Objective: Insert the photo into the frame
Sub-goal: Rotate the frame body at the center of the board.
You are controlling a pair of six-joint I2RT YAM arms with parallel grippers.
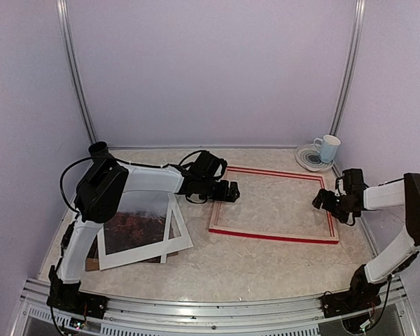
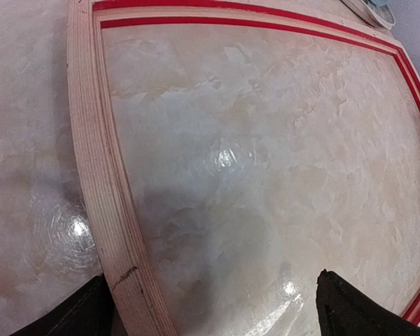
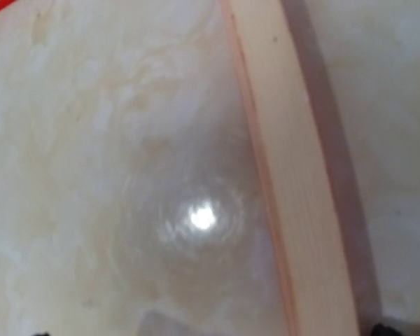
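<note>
- One brown backing board is lying at the far left, near the left wall, peeking out under the stack.
- One photo is resting on that board, picture side up, its dark reddish landscape showing through the window of one white mat lying askew on top.
- A bare strip of table is running between the mat's right corner and the frame.
- The left gripper is hovering over the frame's left rail, its fingers spread wide and gripping nothing, one outside the rail and one inside it.
- One frame is lying flat right of centre, pale wood up, with red edging; open tabletop is stretching along its near rail.
- The right gripper is hanging over the right rail, its tips barely showing at the wrist view's bottom corners, apart and empty.
- One cup is standing on one saucer just beyond the frame's far right corner.
</note>
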